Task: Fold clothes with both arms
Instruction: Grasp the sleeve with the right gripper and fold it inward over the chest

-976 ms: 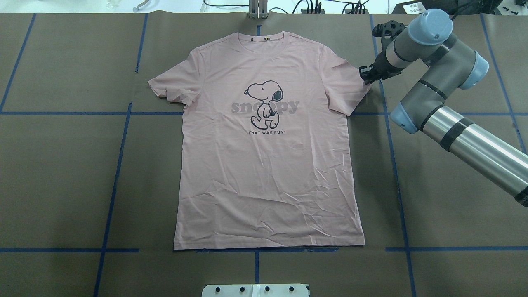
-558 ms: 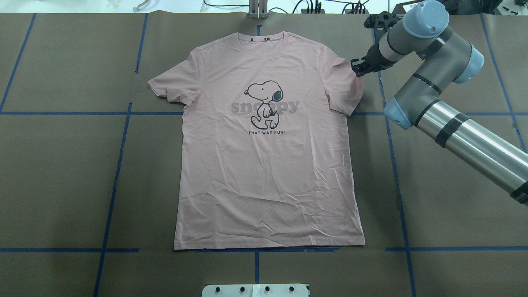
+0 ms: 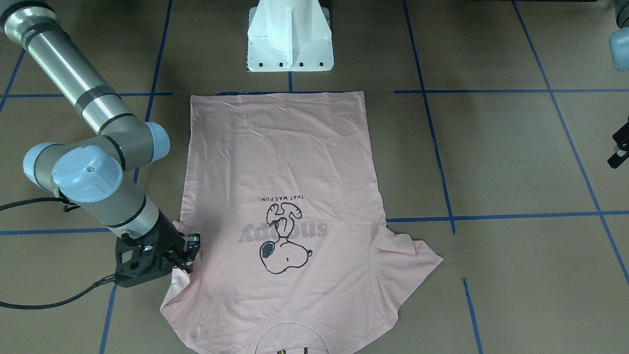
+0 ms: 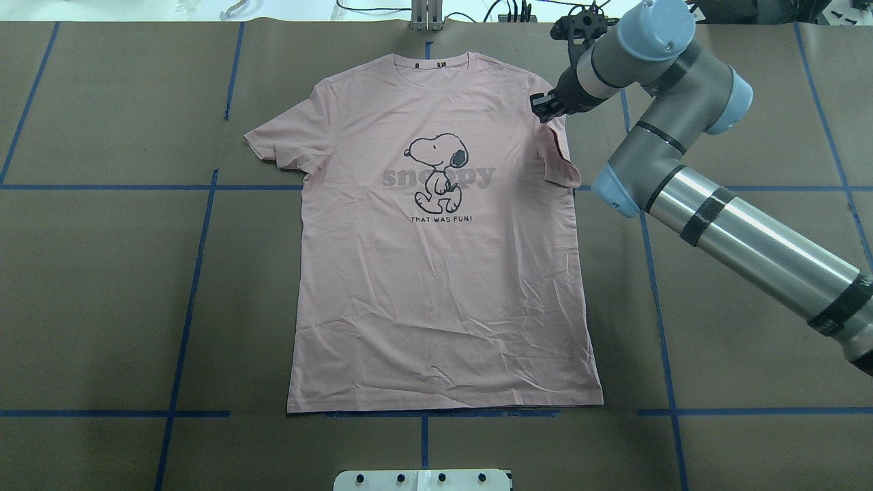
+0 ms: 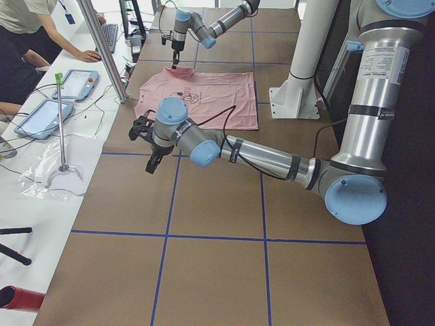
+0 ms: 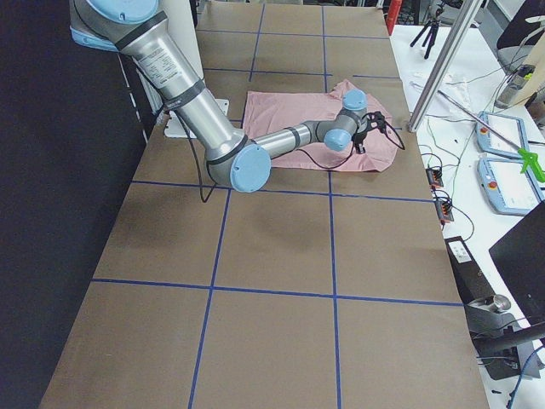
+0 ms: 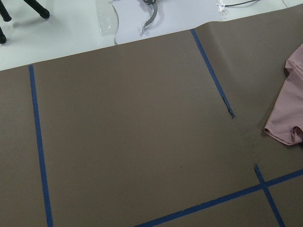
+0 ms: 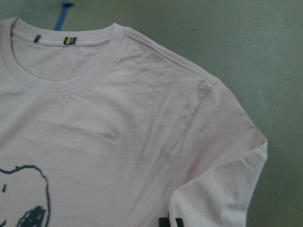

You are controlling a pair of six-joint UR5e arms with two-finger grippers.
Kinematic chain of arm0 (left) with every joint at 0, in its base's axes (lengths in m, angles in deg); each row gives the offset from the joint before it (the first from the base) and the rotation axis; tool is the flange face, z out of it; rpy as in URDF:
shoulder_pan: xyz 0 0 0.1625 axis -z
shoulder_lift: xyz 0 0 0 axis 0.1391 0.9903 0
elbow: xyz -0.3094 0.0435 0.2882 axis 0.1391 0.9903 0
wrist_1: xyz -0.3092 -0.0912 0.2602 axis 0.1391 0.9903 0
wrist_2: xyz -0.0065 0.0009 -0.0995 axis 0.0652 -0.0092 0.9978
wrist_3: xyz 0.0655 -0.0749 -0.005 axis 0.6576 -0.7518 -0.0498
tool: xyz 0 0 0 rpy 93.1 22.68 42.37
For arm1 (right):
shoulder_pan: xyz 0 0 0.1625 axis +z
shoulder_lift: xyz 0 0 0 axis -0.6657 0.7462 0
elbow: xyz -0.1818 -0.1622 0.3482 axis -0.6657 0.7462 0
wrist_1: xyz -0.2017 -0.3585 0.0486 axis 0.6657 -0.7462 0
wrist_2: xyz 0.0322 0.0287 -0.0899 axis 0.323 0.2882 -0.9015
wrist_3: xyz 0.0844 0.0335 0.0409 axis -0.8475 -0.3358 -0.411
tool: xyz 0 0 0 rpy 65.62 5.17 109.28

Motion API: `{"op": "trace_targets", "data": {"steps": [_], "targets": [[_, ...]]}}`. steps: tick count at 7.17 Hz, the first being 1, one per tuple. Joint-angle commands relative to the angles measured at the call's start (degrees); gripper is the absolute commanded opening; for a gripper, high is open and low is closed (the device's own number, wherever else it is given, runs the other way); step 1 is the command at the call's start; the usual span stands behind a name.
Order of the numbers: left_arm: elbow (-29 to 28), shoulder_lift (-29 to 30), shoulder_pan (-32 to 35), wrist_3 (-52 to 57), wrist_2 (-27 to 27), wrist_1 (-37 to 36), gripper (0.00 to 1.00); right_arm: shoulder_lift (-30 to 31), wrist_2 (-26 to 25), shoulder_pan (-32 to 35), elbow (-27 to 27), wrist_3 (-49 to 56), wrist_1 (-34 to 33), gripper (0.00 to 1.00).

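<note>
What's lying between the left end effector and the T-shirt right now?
Nothing but bare brown table cover crossed by blue tape lines separates the left end effector from the T-shirt; the front-facing view shows it best.

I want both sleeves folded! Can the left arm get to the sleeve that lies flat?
Probably yes. The left arm holds its fingers over bare table beside the T-shirt's flat sleeve, and nothing lies between them.
</note>
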Motion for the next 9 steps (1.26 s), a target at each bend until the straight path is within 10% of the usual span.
{"op": "trace_targets", "data": {"steps": [1, 2, 4, 9], "targets": [[-0.15, 0.04, 0.0, 0.04, 0.02, 0.0, 1.0, -3.92, -5.08, -3.47, 1.63, -2.65, -0.14, 0.0], [-0.15, 0.12, 0.0, -0.22, 0.02, 0.0, 1.0, -5.07, -5.45, -3.56, 3.13, -2.57, -0.05, 0.0], [-0.24, 0.39, 0.0, -0.49, 0.02, 0.0, 1.0, -4.99, -5.97, -4.35, 3.14, -2.57, 0.21, 0.99], [-0.15, 4.67, -5.32, -15.54, -1.11, 0.0, 1.0, -4.91, -3.54, -4.09, -0.78, -10.91, -4.75, 1.0]]}}
